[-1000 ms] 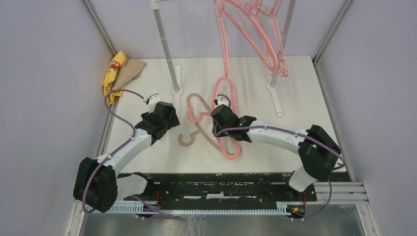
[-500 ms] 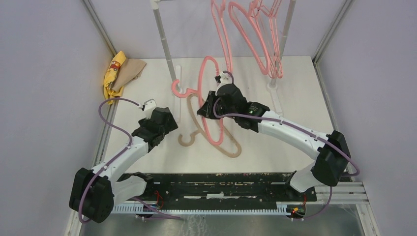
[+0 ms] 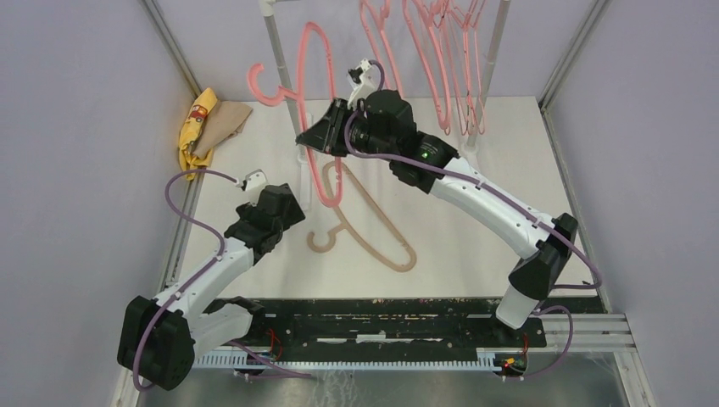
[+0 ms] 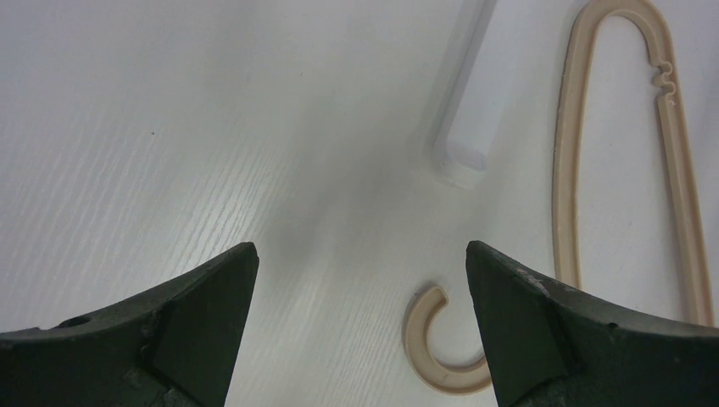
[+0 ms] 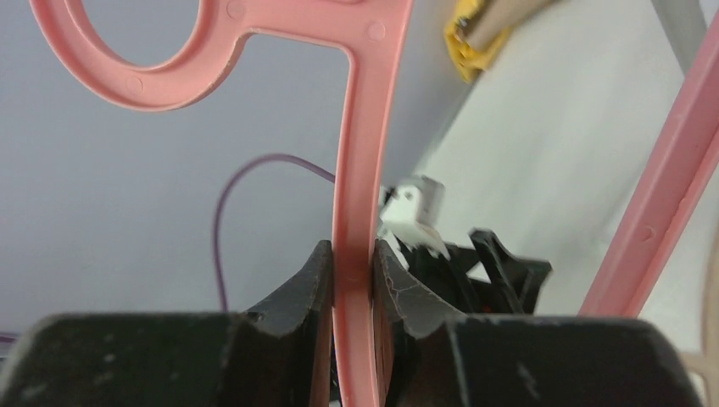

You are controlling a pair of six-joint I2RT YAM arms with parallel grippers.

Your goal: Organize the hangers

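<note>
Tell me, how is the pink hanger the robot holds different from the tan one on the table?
The pink hanger is up in the air, pinched in the right hand; the tan hanger lies flat on the table, and no hand holds it. One is pink, the other tan. Both have a curved hook.

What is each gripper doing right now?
Left gripper: open, holding nothing.
Right gripper: shut on the thick pink plastic hanger, gripping its long side bar.

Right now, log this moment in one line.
right gripper: shut on pink hanger, in air | left gripper: open, empty | tan hanger: flat on table
</note>
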